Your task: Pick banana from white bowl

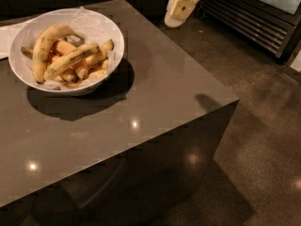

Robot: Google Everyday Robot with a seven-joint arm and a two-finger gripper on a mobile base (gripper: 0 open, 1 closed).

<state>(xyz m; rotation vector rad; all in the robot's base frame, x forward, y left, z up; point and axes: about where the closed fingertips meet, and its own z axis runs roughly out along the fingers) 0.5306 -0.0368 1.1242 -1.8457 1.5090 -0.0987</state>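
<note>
The white bowl [109, 28], lined with crinkled white paper, stands at the far left of the dark table. The banana [70, 59], gently curved and yellow with dark speckles, lies across the middle of the pile in it. A bigger hooked banana [43, 45] arches over the left side, and shorter orange-toned ones [64, 46] lie beneath. The cream-coloured gripper [178, 11] hangs at the top of the view, beyond the table's far right edge. It is well to the right of the bowl and touches nothing.
The dark glossy table [141, 107] has its right corner well to the right of the view, about halfway up. A white sheet [5, 37] lies at the left edge behind the bowl. A black cabinet with a slatted grille [254, 20] stands at the upper right, with dark floor [263, 140] below it.
</note>
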